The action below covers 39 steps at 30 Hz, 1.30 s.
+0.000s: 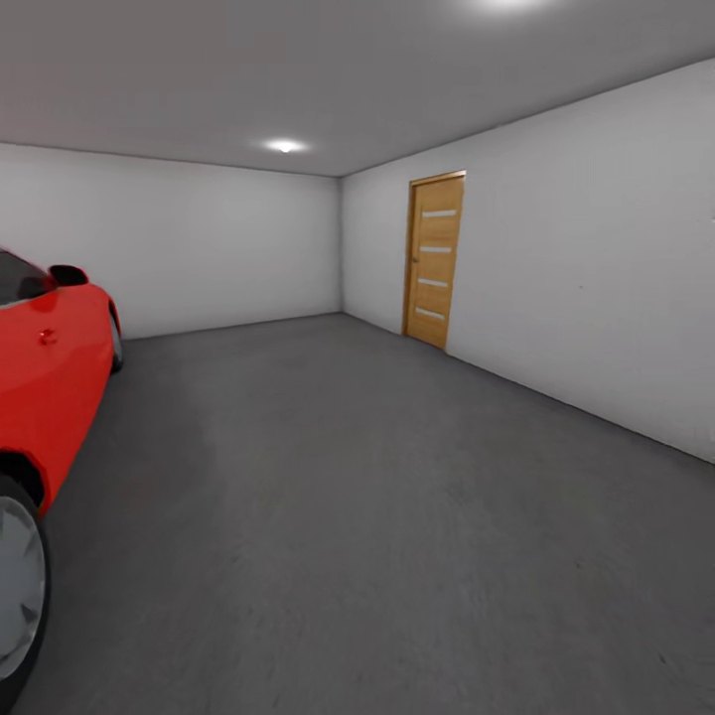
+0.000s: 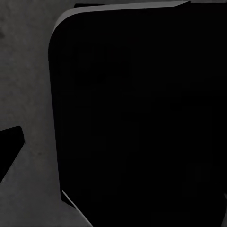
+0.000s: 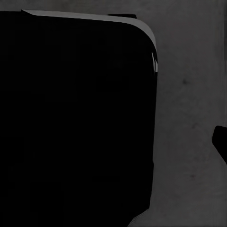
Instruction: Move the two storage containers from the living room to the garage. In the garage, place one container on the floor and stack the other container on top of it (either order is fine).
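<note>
Grey concrete floor [image 1: 377,516] is seen closest to the head camera, rough and bare, and it runs back to plain white walls [image 1: 596,268]. This room looks like the garage. One red car [image 1: 45,397] is parked at the left edge, with one wheel [image 1: 15,586] cut off by the frame. One wooden door [image 1: 435,260] with four pale strips is set in the right-hand wall. Two ceiling lights [image 1: 285,146] are counted.

No storage container is seen in these pictures, so where the two bins are cannot be told. In each wrist view, a big black rounded shape [image 2: 137,118] is seen over the grey floor [image 2: 28,94]; what it is cannot be made out. The same kind of dark shape [image 3: 75,118] is seen in the right wrist view over the floor [image 3: 189,104]. Neither gripper's fingers can be made out, so how far open they are, and whether anything is held, cannot be told.

The step in hand is judged to be driving through the garage. It would be done well if the base is kept well away from the car and the walls, moved slowly, and stopped over an open patch of concrete where a bin could be set flat.
</note>
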Motion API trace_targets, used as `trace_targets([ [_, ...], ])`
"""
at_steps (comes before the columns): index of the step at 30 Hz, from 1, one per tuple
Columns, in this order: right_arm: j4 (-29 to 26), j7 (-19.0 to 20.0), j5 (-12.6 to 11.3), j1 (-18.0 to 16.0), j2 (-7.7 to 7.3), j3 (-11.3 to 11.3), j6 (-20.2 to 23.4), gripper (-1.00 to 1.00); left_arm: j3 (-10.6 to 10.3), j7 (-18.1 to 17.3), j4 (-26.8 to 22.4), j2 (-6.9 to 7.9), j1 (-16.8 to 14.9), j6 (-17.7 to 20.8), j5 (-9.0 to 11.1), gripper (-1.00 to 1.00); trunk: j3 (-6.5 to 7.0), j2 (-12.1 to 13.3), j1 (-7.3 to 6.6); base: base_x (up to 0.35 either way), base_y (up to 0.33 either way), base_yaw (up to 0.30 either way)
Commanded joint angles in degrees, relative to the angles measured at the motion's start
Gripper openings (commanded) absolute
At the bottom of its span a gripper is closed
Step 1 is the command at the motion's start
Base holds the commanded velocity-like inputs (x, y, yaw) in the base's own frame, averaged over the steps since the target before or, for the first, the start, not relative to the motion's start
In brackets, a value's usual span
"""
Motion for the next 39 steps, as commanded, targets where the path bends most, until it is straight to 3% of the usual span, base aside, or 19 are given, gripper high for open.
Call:
trace_targets([
  [1, -0.01, -0.06, 0.02, 0.00, 0.00, -0.01, -0.17, 1.00, 0.04, 0.02, -0.11, -0.01, 0.04, -0.03, 0.02, 1.00, -0.03, -0.01, 0.04, 0.337, 0.000, -0.233],
  [12, -0.01, -0.07, -0.04, 0.00, -0.04, -0.06, -0.12, 1.00, 0.04, 0.02, -0.08, -0.01, 0.04, -0.03, 0.02, 1.00, -0.03, -0.01, 0.04, 0.337, 0.000, -0.191],
  [39, -0.01, -0.09, 0.09, 0.00, -0.06, 0.14, -0.08, 1.00, 0.04, 0.13, -0.14, 0.08, 0.04, -0.03, 0.14, 1.00, -0.03, -0.01, 0.04, 0.337, 0.000, -0.005],
])
